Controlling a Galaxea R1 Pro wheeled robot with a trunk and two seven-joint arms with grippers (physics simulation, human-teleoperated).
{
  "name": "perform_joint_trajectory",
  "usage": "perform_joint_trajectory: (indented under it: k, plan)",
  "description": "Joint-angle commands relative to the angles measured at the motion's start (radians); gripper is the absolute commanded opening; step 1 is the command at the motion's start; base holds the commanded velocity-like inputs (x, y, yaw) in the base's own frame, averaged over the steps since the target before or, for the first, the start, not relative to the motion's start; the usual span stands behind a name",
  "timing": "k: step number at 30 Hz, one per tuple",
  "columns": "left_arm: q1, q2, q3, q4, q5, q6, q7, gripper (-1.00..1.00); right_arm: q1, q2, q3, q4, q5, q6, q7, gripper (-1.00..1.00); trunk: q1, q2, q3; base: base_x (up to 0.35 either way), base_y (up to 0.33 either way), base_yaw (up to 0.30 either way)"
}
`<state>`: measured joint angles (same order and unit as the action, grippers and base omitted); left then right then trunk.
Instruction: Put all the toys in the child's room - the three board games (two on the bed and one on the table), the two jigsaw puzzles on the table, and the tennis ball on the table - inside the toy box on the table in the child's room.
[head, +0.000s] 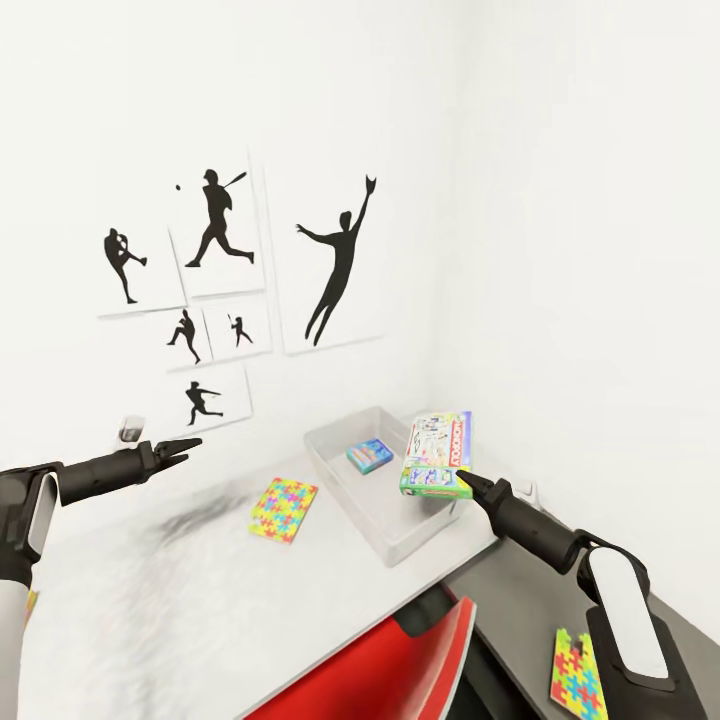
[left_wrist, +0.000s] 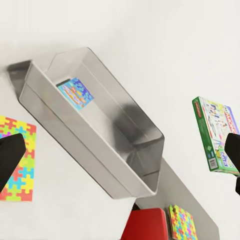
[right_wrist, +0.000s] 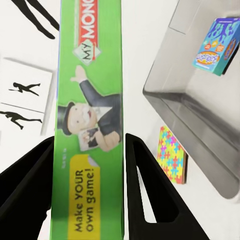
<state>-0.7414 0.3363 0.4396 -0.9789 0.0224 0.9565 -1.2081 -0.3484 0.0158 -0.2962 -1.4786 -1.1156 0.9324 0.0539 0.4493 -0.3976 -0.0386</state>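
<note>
Right gripper (head: 466, 483) clenched on the green Monopoly board game (head: 437, 455), fingers (right_wrist: 142, 185) pinching the thin edge of the box so it hangs upright, face toward me. I hold it by the edge like that so it can drop flat-side down into the bin without the fingers getting in the way. Box sits over the near right end of the toy box (head: 330, 470), above the rim, not yet inside by my read.

Toy box lies on the table (head: 180, 600) with one end near the wall corner; small blue board game (head: 369, 455) already lies in it at the far end, so I judge the free floor space is at the near end, which is where I'm aiming.

One jigsaw puzzle (head: 283, 509) flat on the table just beside the bin's left wall, still to go. Second jigsaw puzzle (head: 579, 675) lies on a lower dark surface beyond the table's end, partly hidden by my right forearm. Red chair (head: 400, 665) tucked under the table edge.

Left gripper (head: 190, 447) hovers well apart over the table's left part, holding nothing; fingers wide open. Tennis ball, third game: not spotted.
</note>
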Motion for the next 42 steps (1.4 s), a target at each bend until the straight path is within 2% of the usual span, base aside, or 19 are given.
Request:
perform_joint_trajectory:
  k: [1, 42]
  plan:
    - [-0.001, 0.0, 0.001, 0.0, 0.002, 0.009, -0.002, 1.0, -0.001, 0.001, -0.003, 0.0, 0.005, 0.006, 0.006, -1.0, 0.001, -0.002, -0.002, 0.058, -0.012, 0.0]
    - [0.0, 0.0, 0.001, 0.0, 0.002, 0.008, -0.001, 1.0, -0.001, 0.004, -0.002, 0.007, 0.003, 0.006, 0.007, -1.0, 0.001, -0.002, -0.002, 0.031, -0.015, 0.0]
